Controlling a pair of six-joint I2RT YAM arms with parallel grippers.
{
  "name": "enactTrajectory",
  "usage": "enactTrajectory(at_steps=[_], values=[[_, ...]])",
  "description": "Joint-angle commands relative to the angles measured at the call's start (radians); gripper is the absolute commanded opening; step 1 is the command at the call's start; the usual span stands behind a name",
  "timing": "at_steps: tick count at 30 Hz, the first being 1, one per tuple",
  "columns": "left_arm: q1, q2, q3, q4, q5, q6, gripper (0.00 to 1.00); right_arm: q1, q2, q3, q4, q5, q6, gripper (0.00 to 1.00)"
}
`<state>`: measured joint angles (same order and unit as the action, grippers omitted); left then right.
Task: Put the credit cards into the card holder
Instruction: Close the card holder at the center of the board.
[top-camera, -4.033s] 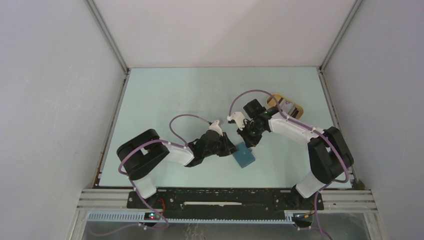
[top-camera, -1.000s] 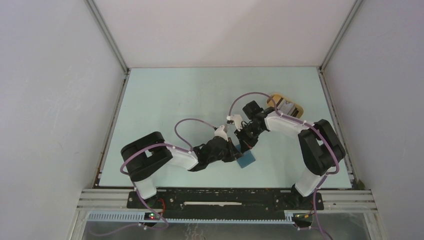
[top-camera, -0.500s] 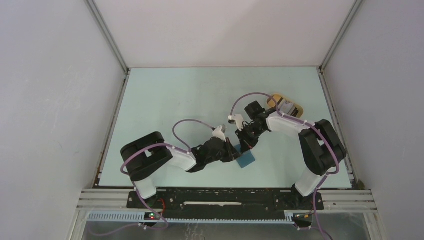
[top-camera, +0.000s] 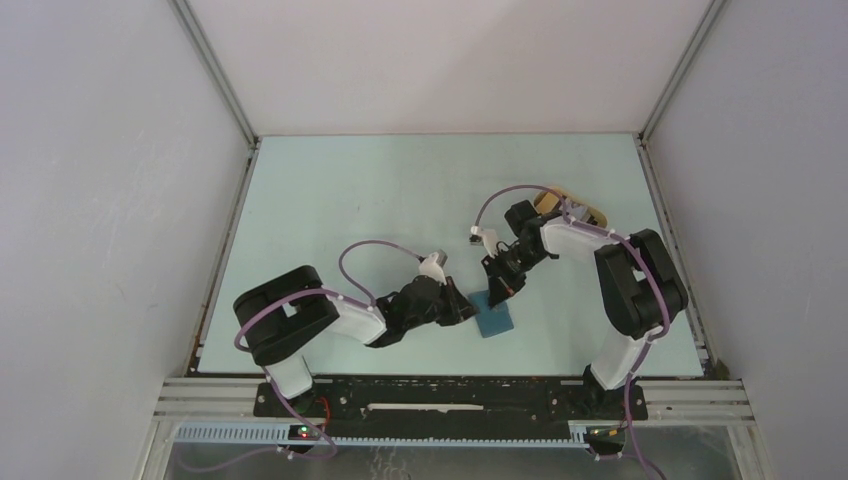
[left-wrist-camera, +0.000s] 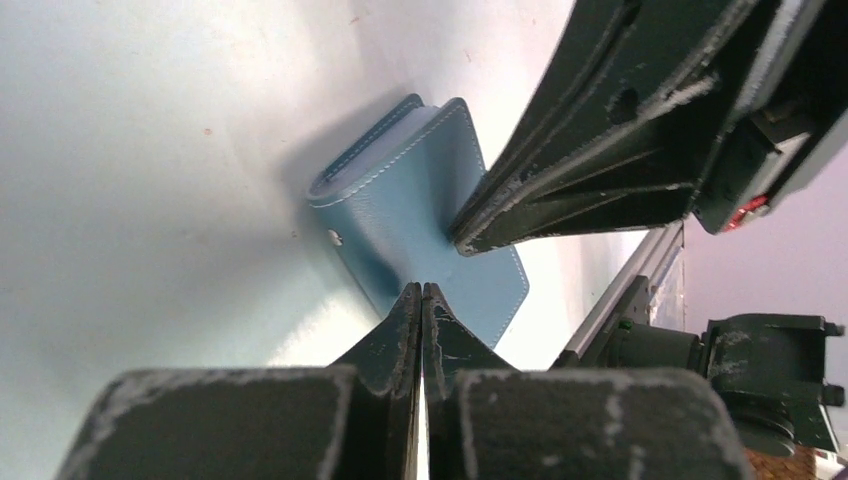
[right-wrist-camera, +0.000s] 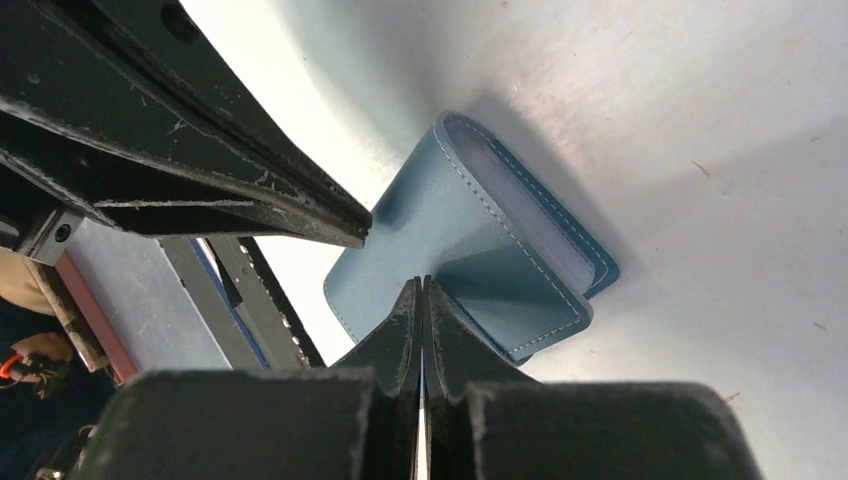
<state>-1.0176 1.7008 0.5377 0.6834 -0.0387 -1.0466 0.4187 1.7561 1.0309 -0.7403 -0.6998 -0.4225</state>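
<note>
The teal-blue card holder (top-camera: 494, 320) lies folded on the table between both grippers. My left gripper (top-camera: 464, 308) is shut, with its tips against the holder's left edge (left-wrist-camera: 420, 200). My right gripper (top-camera: 497, 290) is shut, and its tips press on the holder's top cover (right-wrist-camera: 470, 240). In the left wrist view the right gripper's fingers (left-wrist-camera: 590, 180) touch the cover. In the right wrist view the left gripper's fingers (right-wrist-camera: 200, 170) reach its far edge. Nothing shows between either pair of jaws. No credit cards are in view.
A tan oval tray (top-camera: 592, 213) sits at the back right, mostly hidden behind my right arm. The metal rail (top-camera: 450, 400) runs along the near table edge, close to the card holder.
My right wrist has turned. The card holder has turned slightly on the table. My left gripper has stayed at its left edge.
</note>
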Motion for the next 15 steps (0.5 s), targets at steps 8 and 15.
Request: enactTrajectory(at_steps=[8,15], values=[[-0.007,0.004,-0.058,0.266,0.090,0.008,0.09,-0.035,0.074,-0.013,-0.099,-0.015,-0.145,0.00],[-0.125,-0.005,0.008,0.235,-0.065,0.079,0.07,-0.034,0.081,-0.013,-0.080,0.004,-0.123,0.00]])
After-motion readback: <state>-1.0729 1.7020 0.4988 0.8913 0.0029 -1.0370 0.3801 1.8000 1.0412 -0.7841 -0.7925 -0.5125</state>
